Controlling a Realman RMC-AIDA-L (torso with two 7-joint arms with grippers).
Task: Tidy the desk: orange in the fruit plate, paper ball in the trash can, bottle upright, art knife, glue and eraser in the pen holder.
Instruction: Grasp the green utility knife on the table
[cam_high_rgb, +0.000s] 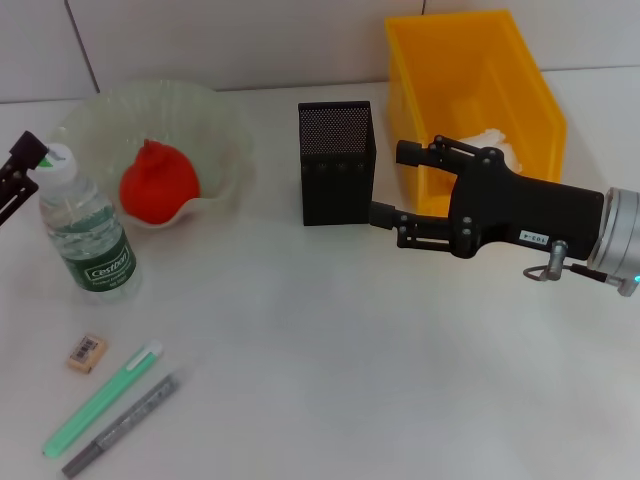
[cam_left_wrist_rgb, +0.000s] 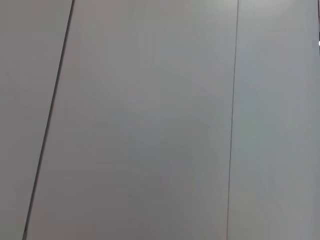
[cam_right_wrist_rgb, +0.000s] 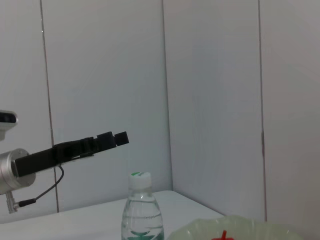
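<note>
Art knife (cam_high_rgb: 122, 423): fully in view at lower left.
Right gripper (cam_high_rgb: 388, 185): fingers spread, nothing held.
Left gripper (cam_high_rgb: 18, 172): mostly cropped; grip unreadable.

My left gripper (cam_high_rgb: 22, 165), at nine o'clock in the head view, is cut off by the edge. My right gripper (cam_high_rgb: 385, 185) partly hides the paper ball (cam_high_rgb: 492, 143) inside the trash can (cam_high_rgb: 520, 75).

Right claw (cam_high_rgb: 385, 183) reaches in with fingers parted; left claw (cam_high_rgb: 20, 170) sits at the edge.
</note>
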